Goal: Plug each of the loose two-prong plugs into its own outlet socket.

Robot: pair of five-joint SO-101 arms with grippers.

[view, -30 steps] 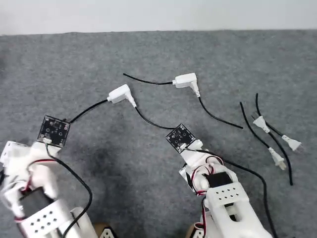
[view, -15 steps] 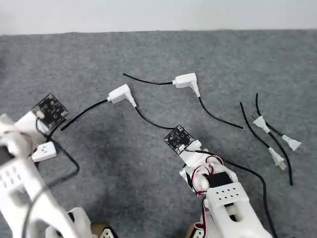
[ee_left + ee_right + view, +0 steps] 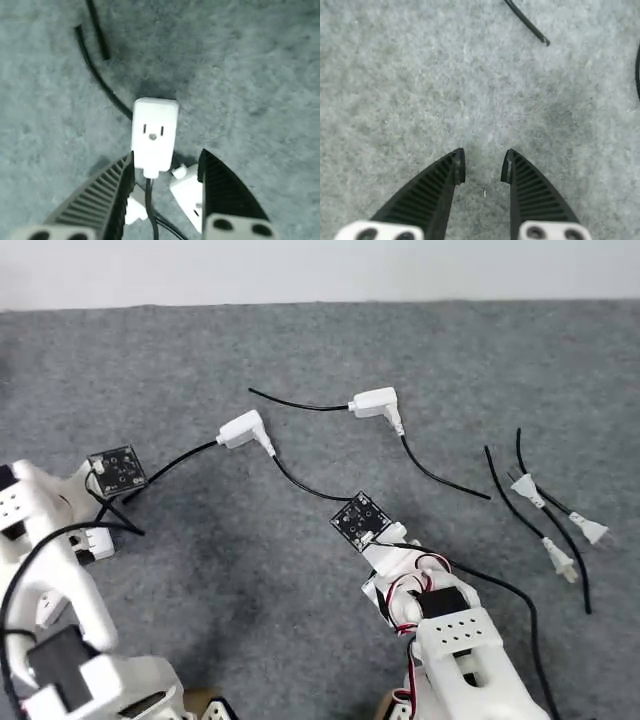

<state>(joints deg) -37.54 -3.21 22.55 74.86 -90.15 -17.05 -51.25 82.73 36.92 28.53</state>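
Note:
A white outlet socket (image 3: 154, 131) with two slots lies on the grey carpet, and a black cord runs from it. My left gripper (image 3: 165, 162) is open over it, its near end between the fingertips. From above this socket (image 3: 94, 543) shows beside the left arm (image 3: 40, 570). Two more white sockets (image 3: 243, 428) (image 3: 375, 402) on black cords lie mid-table. Three loose two-prong plugs (image 3: 527, 488) (image 3: 560, 560) (image 3: 592, 530) lie at the far right. My right gripper (image 3: 483, 166) hangs open over bare carpet, holding nothing.
The right arm (image 3: 440, 620) stands at the front centre, with a black cable (image 3: 510, 590) trailing to its right. A loose black cord end (image 3: 527, 22) lies ahead of the right gripper. A pale wall (image 3: 320, 270) borders the far edge of the carpet.
The left arm came down over the white socket, which has come into sight beside it. The right arm has barely moved.

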